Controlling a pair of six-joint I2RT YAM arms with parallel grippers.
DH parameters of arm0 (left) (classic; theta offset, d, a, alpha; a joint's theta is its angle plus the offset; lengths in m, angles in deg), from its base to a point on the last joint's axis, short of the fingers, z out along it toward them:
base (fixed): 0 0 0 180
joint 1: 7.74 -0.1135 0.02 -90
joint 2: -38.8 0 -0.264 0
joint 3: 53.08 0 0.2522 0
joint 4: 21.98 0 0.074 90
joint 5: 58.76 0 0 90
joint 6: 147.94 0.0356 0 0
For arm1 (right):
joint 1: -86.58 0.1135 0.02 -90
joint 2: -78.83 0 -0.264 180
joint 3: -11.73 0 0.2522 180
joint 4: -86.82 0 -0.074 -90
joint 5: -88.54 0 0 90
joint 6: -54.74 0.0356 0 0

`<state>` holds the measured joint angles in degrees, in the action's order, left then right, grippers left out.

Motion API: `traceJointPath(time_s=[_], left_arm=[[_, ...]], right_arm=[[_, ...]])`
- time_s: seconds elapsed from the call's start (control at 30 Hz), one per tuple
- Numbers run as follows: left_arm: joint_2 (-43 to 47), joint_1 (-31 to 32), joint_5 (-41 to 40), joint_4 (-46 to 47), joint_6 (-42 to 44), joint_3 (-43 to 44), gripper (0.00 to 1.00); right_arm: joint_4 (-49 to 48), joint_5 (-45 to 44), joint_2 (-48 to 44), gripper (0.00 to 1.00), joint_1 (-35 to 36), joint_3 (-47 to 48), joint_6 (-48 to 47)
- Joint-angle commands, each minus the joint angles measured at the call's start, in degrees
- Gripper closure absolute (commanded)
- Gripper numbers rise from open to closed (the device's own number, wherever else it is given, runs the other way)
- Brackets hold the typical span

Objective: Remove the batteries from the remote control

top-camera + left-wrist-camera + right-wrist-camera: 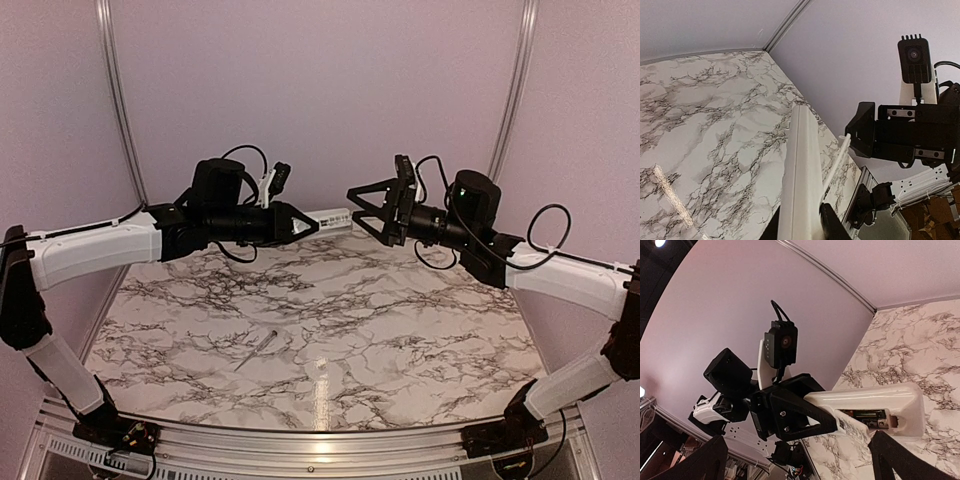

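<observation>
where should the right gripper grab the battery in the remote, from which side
Likely across the exposed middle of the battery, entering through the open recess near the free end of the remote control. The left gripper clamps the other end, and casing blocks other sides.

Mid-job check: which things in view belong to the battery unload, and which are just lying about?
Job: remote control, held in left gripper; batteries in its recess; open right gripper.
Lying about: thin grey stick on table.

I log site as lab test cell: marble-film table [420, 320] centre, plain lilac panels [320, 80] 12 o'clock, aluminium frame posts [117, 100] 10 and 2 o'clock.
</observation>
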<state>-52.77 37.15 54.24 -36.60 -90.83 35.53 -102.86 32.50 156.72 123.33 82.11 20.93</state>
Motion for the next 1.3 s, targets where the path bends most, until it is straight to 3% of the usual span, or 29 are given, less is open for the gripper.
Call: traceJointPath(time_s=[0.0, 0.67, 0.93, 1.1, 1.27], left_arm=[[-3.18, 1.43, -2.43, 1.85, 1.11, 2.64, 1.00], [-3.31, 1.38, -4.00, 0.99, 1.40, 1.79, 1.00], [-1.60, 1.38, -3.83, -1.07, 2.76, 0.28, 1.00], [-0.23, 1.38, -0.40, -0.56, 2.64, -3.03, 1.00], [-0.46, 1.43, 4.20, -0.46, 0.82, -5.88, 1.00]], right_arm=[[-0.07, 9.91, 0.71, 0.02, 3.06, 0.45, 2.42], [4.61, 9.75, 2.13, 0.02, 2.98, 2.06, 0.11], [16.99, 6.02, 1.01, 0.01, 2.47, 7.17, -7.64], [27.61, 0.01, 0.38, 0.02, 2.45, 11.30, -13.94], [32.12, -6.01, -1.61, 0.02, 2.45, 11.72, -16.37]])
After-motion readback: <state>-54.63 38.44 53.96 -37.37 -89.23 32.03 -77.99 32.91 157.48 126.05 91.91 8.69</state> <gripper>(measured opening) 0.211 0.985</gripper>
